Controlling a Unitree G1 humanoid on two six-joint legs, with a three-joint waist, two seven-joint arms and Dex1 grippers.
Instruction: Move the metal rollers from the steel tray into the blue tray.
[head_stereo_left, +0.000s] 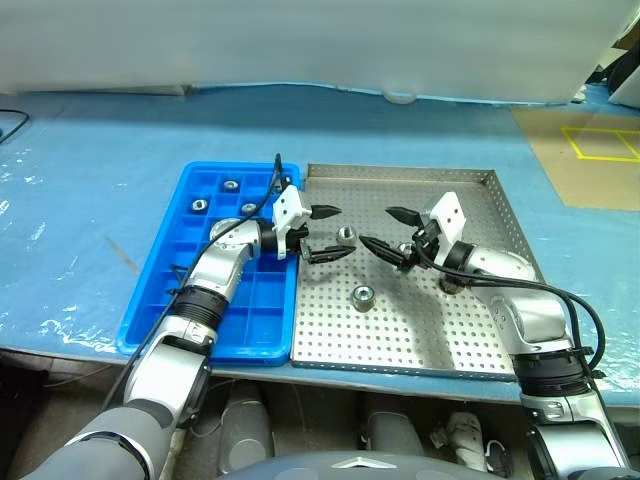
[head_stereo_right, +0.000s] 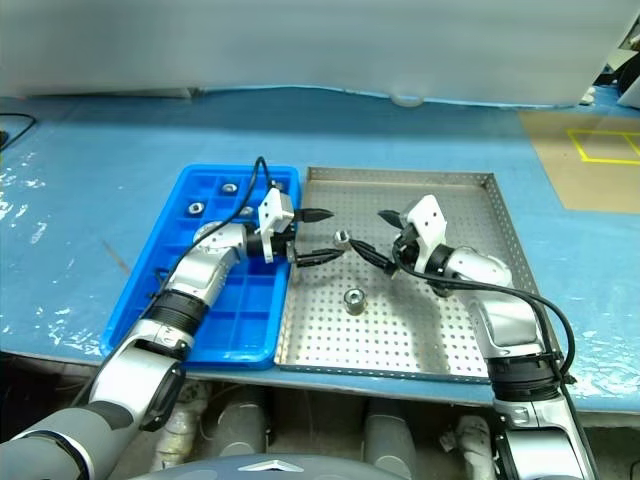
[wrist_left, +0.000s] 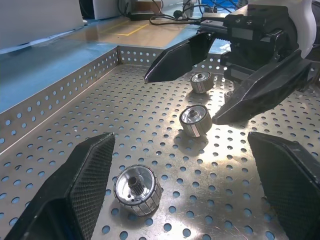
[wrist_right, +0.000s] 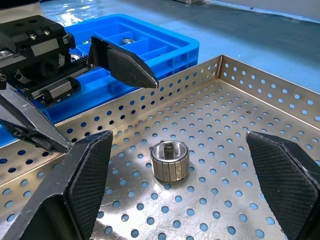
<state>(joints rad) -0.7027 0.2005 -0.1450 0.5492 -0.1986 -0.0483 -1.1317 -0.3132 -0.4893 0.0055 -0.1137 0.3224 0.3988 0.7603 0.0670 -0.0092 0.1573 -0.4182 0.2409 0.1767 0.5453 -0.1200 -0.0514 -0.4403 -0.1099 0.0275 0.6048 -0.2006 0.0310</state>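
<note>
On the blue-covered surface (head_stereo_left: 90, 170) two trays lie side by side, rims touching: the steel tray (head_stereo_left: 470, 330) on the robot's right, the narrower blue tray (head_stereo_left: 160, 290) on its left — a layout that keeps each transfer short.

Both arms reach in over the steel tray from opposite sides. The left gripper (head_stereo_left: 327, 232) points level across the shared rim toward the tray's middle; the right gripper (head_stereo_left: 390, 230) faces it from the other side. Both sets of jaws stand spread wide and grasp nothing. One roller (head_stereo_left: 347, 236) lies on the perforated floor between the two grippers, closest to the left fingertips, so the left arm appears set up to close on it; this is a judgement from the pose.

Count of metal rollers: at least four visible on the steel tray — the one between the grippers, one (head_stereo_left: 363, 296) nearer the front rim, and others (wrist_left: 202, 82) beyond, at the right gripper. In the blue tray, at least three sit in far compartments, among them one (head_stereo_left: 230, 185) at the back row; the left arm hides other cells.
</note>
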